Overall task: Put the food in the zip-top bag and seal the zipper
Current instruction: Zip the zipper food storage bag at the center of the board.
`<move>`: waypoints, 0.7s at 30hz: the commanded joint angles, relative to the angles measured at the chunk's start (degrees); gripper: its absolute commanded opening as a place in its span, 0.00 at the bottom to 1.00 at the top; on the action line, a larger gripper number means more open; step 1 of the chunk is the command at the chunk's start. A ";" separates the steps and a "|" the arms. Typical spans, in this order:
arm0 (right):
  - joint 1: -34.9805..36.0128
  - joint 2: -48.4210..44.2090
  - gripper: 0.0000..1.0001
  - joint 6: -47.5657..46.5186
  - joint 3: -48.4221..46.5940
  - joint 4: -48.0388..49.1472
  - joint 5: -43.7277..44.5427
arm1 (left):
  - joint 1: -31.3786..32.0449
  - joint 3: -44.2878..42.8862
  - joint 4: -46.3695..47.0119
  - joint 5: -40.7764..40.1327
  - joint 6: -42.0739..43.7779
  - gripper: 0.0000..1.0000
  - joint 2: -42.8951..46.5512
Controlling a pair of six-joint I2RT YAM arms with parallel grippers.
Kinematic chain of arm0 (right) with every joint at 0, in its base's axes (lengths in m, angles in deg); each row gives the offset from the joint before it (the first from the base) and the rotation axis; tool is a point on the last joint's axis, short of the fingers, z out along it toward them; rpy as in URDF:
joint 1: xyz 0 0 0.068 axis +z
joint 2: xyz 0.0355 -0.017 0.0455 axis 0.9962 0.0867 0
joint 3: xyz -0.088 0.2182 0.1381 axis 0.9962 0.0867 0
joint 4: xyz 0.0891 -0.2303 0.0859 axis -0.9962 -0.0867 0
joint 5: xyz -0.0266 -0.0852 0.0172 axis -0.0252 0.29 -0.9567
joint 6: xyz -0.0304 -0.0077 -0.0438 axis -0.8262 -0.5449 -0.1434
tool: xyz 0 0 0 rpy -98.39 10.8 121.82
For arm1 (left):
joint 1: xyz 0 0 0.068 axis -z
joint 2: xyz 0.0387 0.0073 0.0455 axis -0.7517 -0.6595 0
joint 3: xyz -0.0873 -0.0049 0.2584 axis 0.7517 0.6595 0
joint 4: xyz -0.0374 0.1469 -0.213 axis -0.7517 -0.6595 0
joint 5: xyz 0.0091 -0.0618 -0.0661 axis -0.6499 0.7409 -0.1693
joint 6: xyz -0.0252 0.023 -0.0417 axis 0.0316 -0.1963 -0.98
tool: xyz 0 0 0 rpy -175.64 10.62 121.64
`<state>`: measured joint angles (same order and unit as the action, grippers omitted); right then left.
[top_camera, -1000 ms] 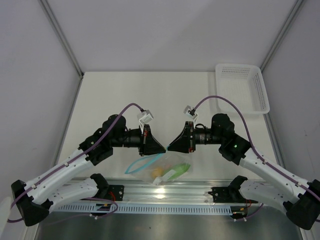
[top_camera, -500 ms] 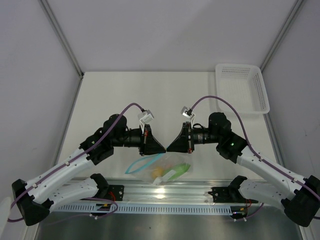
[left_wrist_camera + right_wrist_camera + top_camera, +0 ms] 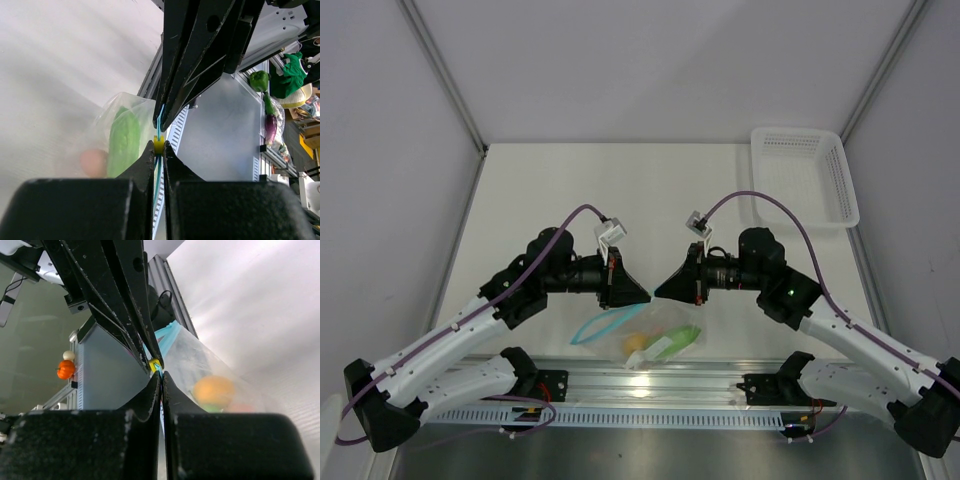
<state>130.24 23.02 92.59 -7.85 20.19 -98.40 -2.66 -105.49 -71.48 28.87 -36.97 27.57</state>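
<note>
The clear zip-top bag (image 3: 655,330) hangs between my two grippers above the table's near edge. The round orange food (image 3: 634,343) and the oblong green food (image 3: 681,340) lie inside it. My left gripper (image 3: 645,296) is shut on the teal zipper (image 3: 160,117) at its small yellow slider (image 3: 158,145). My right gripper (image 3: 661,292) is shut on the same teal strip (image 3: 167,337), tip to tip with the left gripper. In the left wrist view the green food (image 3: 122,145) shows through the plastic. In the right wrist view the orange food (image 3: 213,390) does. A slack loop of zipper (image 3: 592,330) hangs to the left.
A white lattice basket (image 3: 807,175) stands at the back right of the table. The metal rail (image 3: 640,385) that carries the arm bases runs just below the hanging bag. White walls close in the table's left, right and far sides.
Almost nothing differs. The right arm shifted slightly left and then back. The left gripper has kept its hold on the bag's mouth, the right one has closed on it and the bag hangs in the same place.
</note>
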 commanded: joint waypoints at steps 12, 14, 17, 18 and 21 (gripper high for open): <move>-3.20 -4.55 0.00 0.40 0.54 1.73 6.09 | -0.03 -0.59 -3.21 0.83 0.74 0.01 1.17; -3.37 -4.99 0.00 0.40 0.54 1.56 6.35 | -0.03 -0.42 -3.30 0.83 0.83 0.01 1.43; -3.55 -5.35 0.00 0.23 0.54 0.77 6.71 | -0.12 0.02 -3.56 0.66 0.83 0.01 1.87; -3.55 -5.43 0.00 0.23 0.63 0.33 6.97 | -0.12 0.11 -3.65 0.57 0.92 0.01 2.05; -3.64 -5.87 0.00 0.23 0.89 -0.02 7.15 | -0.21 0.64 -4.00 0.39 0.83 0.01 2.75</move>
<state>126.85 18.41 92.94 -7.15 19.60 -93.03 -2.66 -105.47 -74.72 28.63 -36.87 28.79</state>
